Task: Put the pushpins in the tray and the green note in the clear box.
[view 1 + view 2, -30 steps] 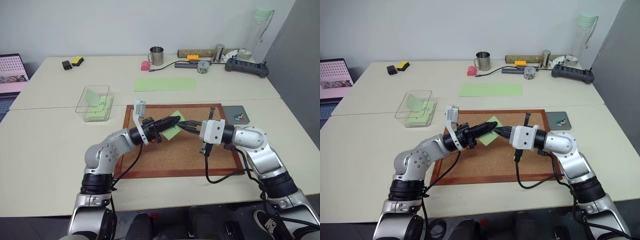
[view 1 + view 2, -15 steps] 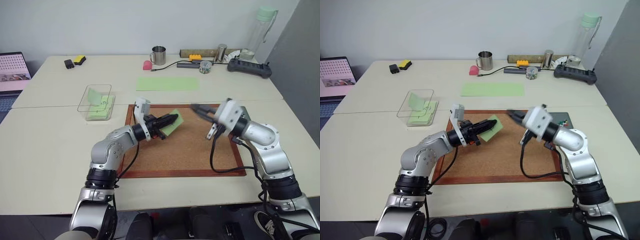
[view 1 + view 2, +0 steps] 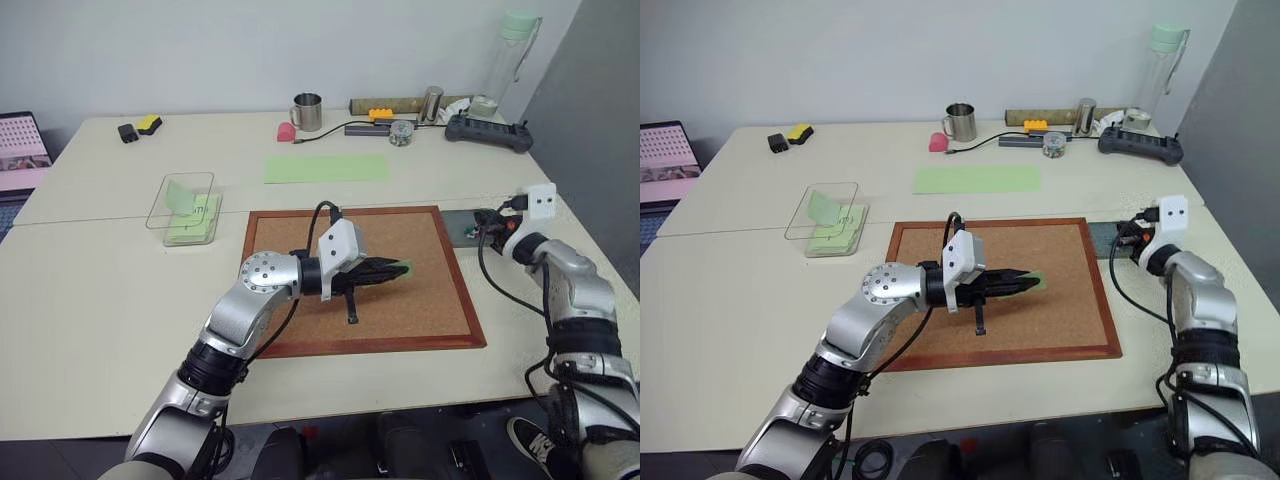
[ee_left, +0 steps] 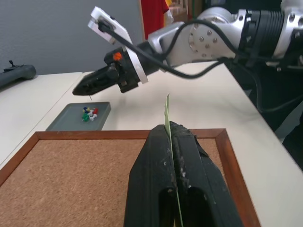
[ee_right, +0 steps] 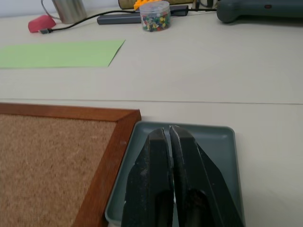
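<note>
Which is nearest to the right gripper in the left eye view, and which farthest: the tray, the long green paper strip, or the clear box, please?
1. The tray, directly under the right gripper.
2. The long green paper strip, behind the corkboard.
3. The clear box, far across on the left.

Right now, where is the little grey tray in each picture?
Left eye view: tray just off the corkboard's far right corner.
Right eye view: tray in the same spot.
Left wrist view: tray past the frame, with the pushpins inside.
Right wrist view: tray beside the frame's corner.
Shared landmark: the corkboard's wooden frame.
</note>
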Available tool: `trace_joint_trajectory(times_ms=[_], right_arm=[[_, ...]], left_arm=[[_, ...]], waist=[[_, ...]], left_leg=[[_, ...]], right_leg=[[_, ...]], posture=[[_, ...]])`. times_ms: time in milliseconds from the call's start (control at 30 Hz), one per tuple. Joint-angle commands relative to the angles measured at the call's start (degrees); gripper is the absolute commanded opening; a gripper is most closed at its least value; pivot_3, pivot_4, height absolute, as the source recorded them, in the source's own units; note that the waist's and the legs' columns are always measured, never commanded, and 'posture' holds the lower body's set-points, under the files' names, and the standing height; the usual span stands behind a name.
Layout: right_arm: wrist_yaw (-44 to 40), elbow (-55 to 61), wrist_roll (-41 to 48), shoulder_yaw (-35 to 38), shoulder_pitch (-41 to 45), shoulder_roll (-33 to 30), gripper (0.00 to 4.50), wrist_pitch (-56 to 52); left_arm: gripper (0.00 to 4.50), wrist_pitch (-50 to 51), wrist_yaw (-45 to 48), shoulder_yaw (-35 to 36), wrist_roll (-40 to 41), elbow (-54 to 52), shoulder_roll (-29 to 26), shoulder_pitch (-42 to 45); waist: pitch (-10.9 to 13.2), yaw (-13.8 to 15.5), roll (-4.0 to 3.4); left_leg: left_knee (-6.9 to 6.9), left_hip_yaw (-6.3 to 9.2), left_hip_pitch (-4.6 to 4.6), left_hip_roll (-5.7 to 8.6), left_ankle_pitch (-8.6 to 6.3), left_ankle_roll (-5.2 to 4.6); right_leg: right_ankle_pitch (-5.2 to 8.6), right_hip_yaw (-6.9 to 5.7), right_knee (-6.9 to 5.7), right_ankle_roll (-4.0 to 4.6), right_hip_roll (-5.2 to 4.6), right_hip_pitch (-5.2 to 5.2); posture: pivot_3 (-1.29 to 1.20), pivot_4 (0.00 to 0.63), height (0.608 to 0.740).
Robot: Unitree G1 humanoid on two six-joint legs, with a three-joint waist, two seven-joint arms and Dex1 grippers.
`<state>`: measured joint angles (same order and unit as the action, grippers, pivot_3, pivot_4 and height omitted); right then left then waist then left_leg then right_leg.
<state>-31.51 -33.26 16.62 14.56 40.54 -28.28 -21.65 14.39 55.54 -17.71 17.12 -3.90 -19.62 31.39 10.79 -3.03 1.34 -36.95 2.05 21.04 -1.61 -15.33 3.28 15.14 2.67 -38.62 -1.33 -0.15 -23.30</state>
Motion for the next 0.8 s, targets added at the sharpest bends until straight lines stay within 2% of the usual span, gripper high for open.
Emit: trace_joint_trajectory(times_ms=[33,100,233,500,633,800], right_arm=[[-1.01,-8.94,-0.22,0.94,5.10,-0.83,0.47,3.82],[-1.64,-13.11,-0.34,0.97,6.93,-1.09,0.71,4.98],[-2.15,-18.77,-0.83,0.85,8.86,-1.57,1.56,8.41],[-2.57,-19.45,-0.31,1.63,8.96,-2.75,3.28,10.87],[-5.14,-10.17,-0.62,0.34,4.59,-4.07,4.11,12.88],[-11.74,13.89,4.35,-1.57,-6.76,-4.40,4.11,7.19]], left_arm=[[0.00,-1.46,0.18,0.95,-0.36,-1.18,-0.22,-0.02],[0.00,-1.24,-0.08,1.23,-0.47,-1.59,-0.40,-0.37],[0.00,-0.96,-0.53,1.59,-0.77,-2.19,-0.86,-1.00],[0.00,-0.80,-0.81,2.25,-0.41,-2.23,-1.18,-1.53],[0.00,-0.01,-1.11,3.61,0.56,-0.94,-0.88,-0.57],[0.00,2.03,-3.32,8.35,2.55,1.60,-0.63,1.78]], waist=[[0.00,0.03,0.00],[0.00,0.05,0.00],[0.00,0.15,0.00],[0.00,0.15,0.00],[0.00,0.19,0.00],[0.00,0.31,-0.01]], left_leg=[[-0.01,0.01,0.01,0.00,0.00,0.00],[0.00,0.01,0.05,0.00,-0.01,-0.01],[0.01,0.04,0.14,0.00,-0.05,-0.08],[-0.01,0.04,0.12,0.00,-0.07,-0.10],[0.00,0.05,0.13,0.00,-0.07,-0.11],[0.01,0.18,0.18,-0.02,-0.07,-0.10]], right_leg=[[0.00,-0.02,0.00,0.01,0.00,0.00],[0.00,-0.03,0.05,0.01,-0.01,0.00],[0.00,-0.06,0.12,0.01,-0.03,-0.01],[-0.01,-0.06,0.07,0.01,-0.04,-0.02],[0.00,-0.07,0.08,0.01,-0.04,-0.02],[0.00,-0.16,0.09,-0.01,-0.04,-0.02]], posture=[[0.00,0.150,0.740],[0.00,0.150,0.740],[0.00,0.150,0.740],[0.00,0.150,0.740],[0.00,0.150,0.740],[0.00,0.150,0.740]])
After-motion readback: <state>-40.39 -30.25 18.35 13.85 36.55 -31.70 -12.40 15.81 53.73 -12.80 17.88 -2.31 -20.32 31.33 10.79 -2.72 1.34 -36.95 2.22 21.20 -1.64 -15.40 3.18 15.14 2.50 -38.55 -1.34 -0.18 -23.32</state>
